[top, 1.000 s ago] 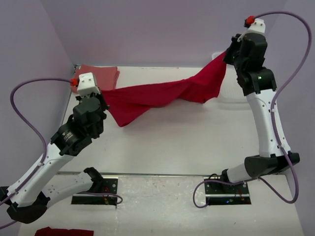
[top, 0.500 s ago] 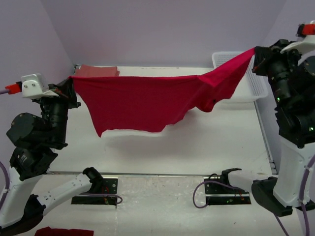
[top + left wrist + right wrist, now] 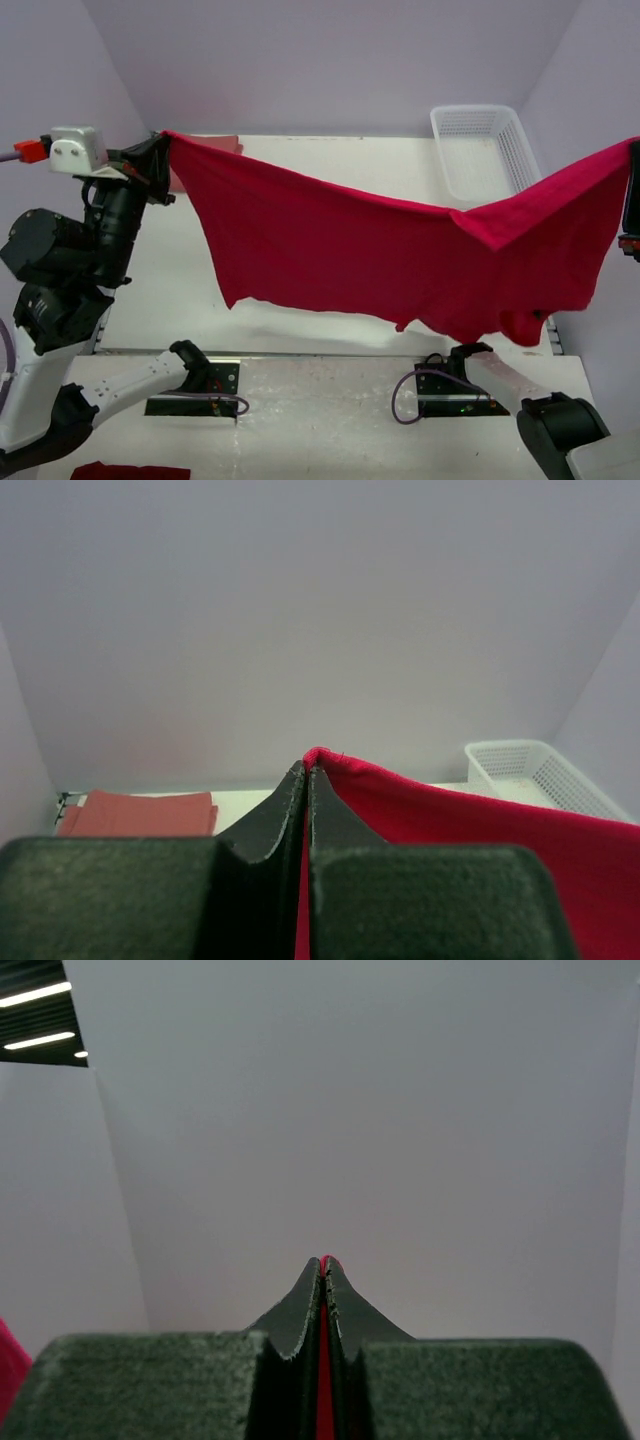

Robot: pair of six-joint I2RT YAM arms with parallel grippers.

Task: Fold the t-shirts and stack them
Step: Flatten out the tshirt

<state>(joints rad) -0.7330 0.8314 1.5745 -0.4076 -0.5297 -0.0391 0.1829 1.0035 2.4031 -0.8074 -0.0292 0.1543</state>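
The bright red t-shirt (image 3: 380, 250) hangs spread in the air between both arms, its lower edge drooping over the table's front. My left gripper (image 3: 160, 150) is shut on its upper left corner; in the left wrist view the fingertips (image 3: 307, 770) pinch the red cloth (image 3: 480, 820). At the frame's right edge my right gripper (image 3: 634, 150) is shut on the opposite corner, and a thin red strip (image 3: 324, 1360) shows between its closed fingers (image 3: 325, 1260). The paler salmon t-shirt (image 3: 140, 812) lies folded at the table's back left, mostly hidden in the top view (image 3: 228, 144).
A white lattice basket (image 3: 480, 150) stands at the back right, and it also shows in the left wrist view (image 3: 540, 770). Another dark red piece of cloth (image 3: 130, 470) lies below the table's front edge at bottom left. Lilac walls enclose the table.
Both arms have risen and drawn apart, with the right one swinging out to the frame's edge. The red t-shirt went from bunched near the back to stretched wide and hanging nearer the front.
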